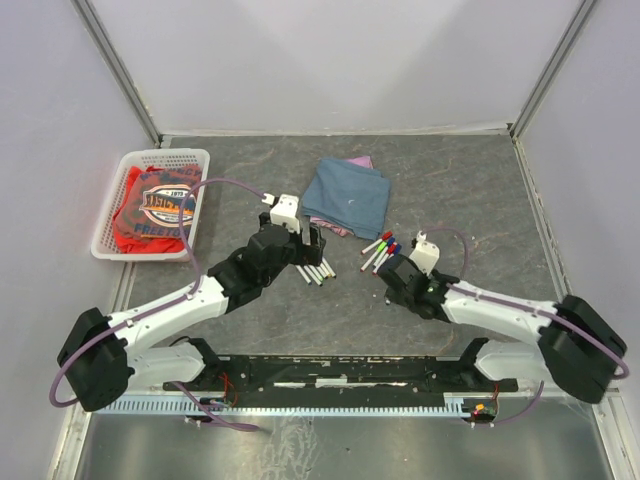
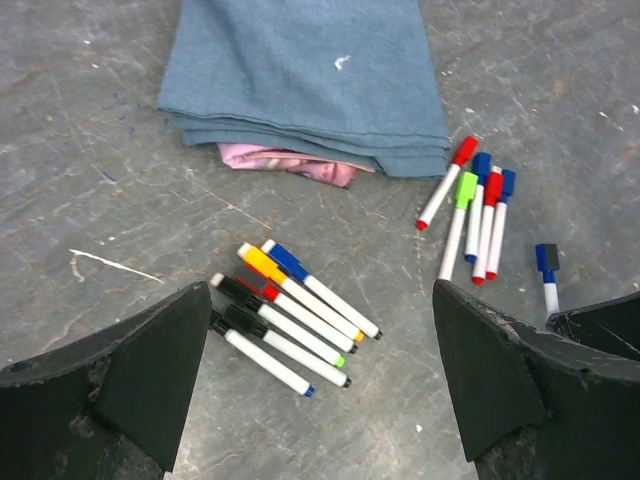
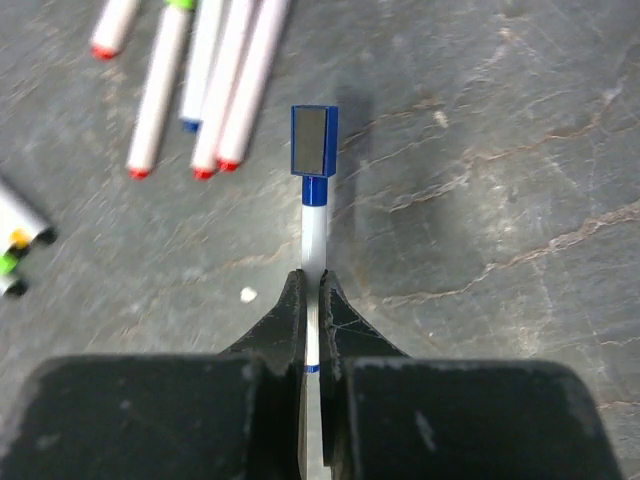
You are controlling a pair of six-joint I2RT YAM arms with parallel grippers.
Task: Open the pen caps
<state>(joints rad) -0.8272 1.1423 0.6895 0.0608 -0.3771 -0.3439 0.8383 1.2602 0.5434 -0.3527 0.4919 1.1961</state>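
Note:
My right gripper (image 3: 312, 290) is shut on the white barrel of a blue pen, whose blue cap (image 3: 314, 140) sticks out past the fingertips just above the table. This gripper sits right of centre in the top view (image 1: 392, 283). My left gripper (image 2: 322, 290) is open wide and empty, hovering over a cluster of capped pens (image 2: 290, 315) with black, red, yellow and blue caps; it also shows in the top view (image 1: 312, 244). A second cluster of pens (image 2: 475, 215) with red, green and blue caps lies to the right, also seen in the right wrist view (image 3: 190, 80).
A folded blue cloth (image 1: 347, 195) over a pink one (image 2: 295, 165) lies just behind the pens. A white basket (image 1: 105, 215) holding a red shirt stands at the far left. Grey walls surround the table.

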